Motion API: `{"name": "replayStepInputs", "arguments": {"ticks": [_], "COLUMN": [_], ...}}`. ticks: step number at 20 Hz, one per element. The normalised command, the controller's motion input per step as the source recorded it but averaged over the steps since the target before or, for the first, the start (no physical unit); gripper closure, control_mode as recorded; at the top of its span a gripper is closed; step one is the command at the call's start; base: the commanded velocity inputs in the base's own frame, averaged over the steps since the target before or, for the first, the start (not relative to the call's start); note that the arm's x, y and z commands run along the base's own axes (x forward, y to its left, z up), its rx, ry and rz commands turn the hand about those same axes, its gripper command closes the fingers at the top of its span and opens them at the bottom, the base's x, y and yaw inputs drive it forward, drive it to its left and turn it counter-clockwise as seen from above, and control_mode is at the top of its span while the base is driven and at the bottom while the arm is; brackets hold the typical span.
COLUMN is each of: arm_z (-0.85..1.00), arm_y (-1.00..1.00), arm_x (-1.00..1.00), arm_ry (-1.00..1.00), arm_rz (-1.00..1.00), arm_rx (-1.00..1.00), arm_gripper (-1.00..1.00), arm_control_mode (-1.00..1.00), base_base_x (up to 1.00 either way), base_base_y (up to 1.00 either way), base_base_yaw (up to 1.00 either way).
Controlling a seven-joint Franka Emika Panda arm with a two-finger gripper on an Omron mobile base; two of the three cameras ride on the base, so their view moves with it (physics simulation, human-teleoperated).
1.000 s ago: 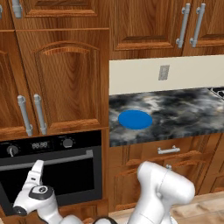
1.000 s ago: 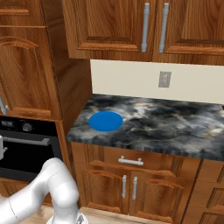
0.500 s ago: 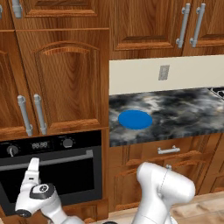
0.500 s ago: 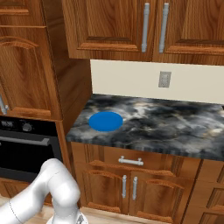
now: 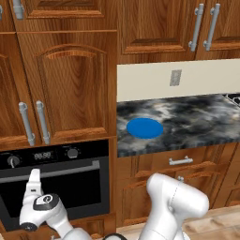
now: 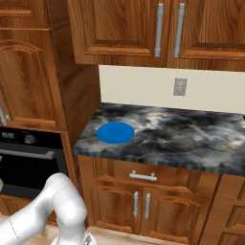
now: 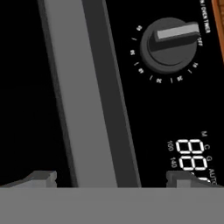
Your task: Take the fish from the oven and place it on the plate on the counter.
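End effector (image 7: pixel 109 177) wide open, empty, straddling oven (image 5: pixel 75 187) handle (image 7: pixel 83 96); centre the bar, close, then pull.

I've got the gripper (image 5: pixel 33 180) right before the oven (image 5: pixel 56 183) handle (image 5: pixel 54 171), and the plate (image 5: pixel 145 128) sits on the counter (image 5: pixel 197 122) off to the oven's right.

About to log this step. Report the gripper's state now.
Gripper: open, holding nothing; its fingers stand either side of the oven handle, not closed on it.
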Motion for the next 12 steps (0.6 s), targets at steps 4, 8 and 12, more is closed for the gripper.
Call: {"name": "replayStepInputs", "arguments": {"ticks": [4, 8, 12], "arm_z": [-0.24, -0.36, -0.16], "arm_y": [0.08, 0.09, 0.13], "arm_x": [0.0, 0.01, 0.12], "arm_ry": [0.0, 0.0, 0.0], "arm_rz": [0.01, 0.0, 0.0], "arm_rx": [-0.02, -0.03, -0.04], "arm_gripper": [-1.0, -1.0, -1.0], "arm_control_mode": [-1.0, -1.0, -1.0], "base_base_x": [0.0, 0.0, 0.0], "base_base_y": [0.0, 0.0, 0.0], "base_base_yaw": [0.0, 0.0, 0.0]}}
